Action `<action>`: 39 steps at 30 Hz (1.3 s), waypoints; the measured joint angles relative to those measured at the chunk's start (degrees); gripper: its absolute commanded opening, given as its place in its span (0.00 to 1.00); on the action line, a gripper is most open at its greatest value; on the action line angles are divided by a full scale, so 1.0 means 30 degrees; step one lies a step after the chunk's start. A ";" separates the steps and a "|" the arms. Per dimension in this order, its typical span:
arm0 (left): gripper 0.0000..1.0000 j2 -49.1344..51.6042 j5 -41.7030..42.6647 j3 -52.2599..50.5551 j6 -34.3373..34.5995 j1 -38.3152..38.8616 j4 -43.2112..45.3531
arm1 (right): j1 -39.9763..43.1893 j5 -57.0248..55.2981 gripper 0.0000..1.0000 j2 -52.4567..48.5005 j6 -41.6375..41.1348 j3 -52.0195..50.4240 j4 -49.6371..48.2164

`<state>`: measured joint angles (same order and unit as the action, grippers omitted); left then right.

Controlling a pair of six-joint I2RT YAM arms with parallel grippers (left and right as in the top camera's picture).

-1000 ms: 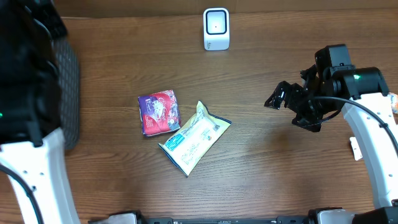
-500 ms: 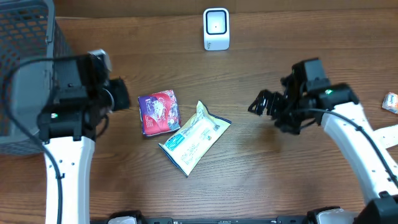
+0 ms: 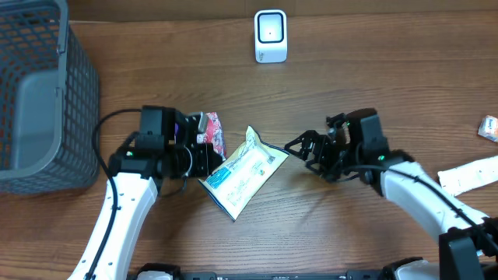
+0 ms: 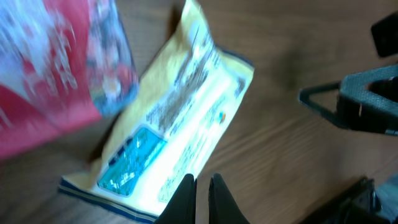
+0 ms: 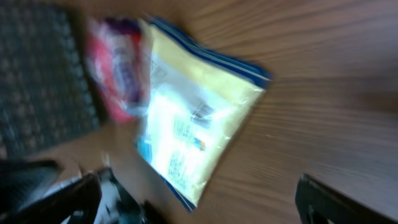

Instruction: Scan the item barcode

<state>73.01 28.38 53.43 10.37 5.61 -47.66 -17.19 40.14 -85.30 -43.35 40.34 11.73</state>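
A yellow-and-white packet with a blue edge (image 3: 241, 171) lies flat mid-table. It fills the left wrist view (image 4: 180, 118), and in the right wrist view (image 5: 193, 118) a small barcode (image 5: 200, 112) faces up on it. A red packet (image 3: 208, 128) lies at its upper left, half hidden under my left arm. My left gripper (image 3: 212, 162) is shut and empty, its tips (image 4: 202, 186) over the yellow packet's left end. My right gripper (image 3: 297, 147) stands wide open just right of the packet's right corner, holding nothing. The white scanner (image 3: 271, 35) stands at the back.
A grey mesh basket (image 3: 39, 101) fills the far left. A small orange item (image 3: 489, 127) and a white object (image 3: 467, 171) lie at the right edge. Bare wood shows between the packets and the scanner.
Both arms have swung inward toward the packets: the left from beside the basket, the right from the far right. The packets have not moved.
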 measured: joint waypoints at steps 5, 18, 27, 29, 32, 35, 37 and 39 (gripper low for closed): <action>0.04 0.0007 -0.0393 -0.1661 0.0000 0.0015 0.0342 | -0.2244 0.0299 1.00 0.0000 -0.4488 -0.3672 -0.6929; 0.05 0.0007 -0.3118 -0.1821 0.0000 0.0015 0.0481 | -0.9020 -0.5180 0.96 0.0000 -1.3741 -0.5741 -0.9704; 0.05 0.0007 -0.3687 -0.1821 0.0000 0.0015 0.0488 | -0.9945 -0.9493 0.96 -0.2149 -1.6101 -0.5690 -1.3624; 0.06 0.0015 -0.3767 -0.1821 0.0000 0.0015 0.0488 | -0.9945 -0.9675 0.94 -0.3264 -1.6283 -0.5340 -1.5008; 0.05 0.0029 -0.3840 -0.1821 0.0000 0.0015 0.0481 | -0.9945 -0.9530 0.59 -0.5166 -1.6364 -0.4379 -1.6597; 0.07 0.0044 -0.3861 -0.1829 0.0000 0.0015 0.0474 | -0.9945 -0.8947 0.18 -0.6703 -1.5992 -0.3417 -1.6874; 0.08 0.0044 -0.3905 -0.1829 0.0000 0.0015 0.0474 | -0.9916 -0.8582 0.06 -0.7424 -1.5854 -0.3257 -1.6815; 0.09 0.0044 -0.3920 -0.1829 0.0000 0.0015 0.0474 | -0.9879 -0.8371 0.04 -0.7606 -1.5482 -0.3249 -1.6757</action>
<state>73.14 16.62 47.94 10.37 5.65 -46.24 -46.83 15.03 -108.12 -89.80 30.59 -38.54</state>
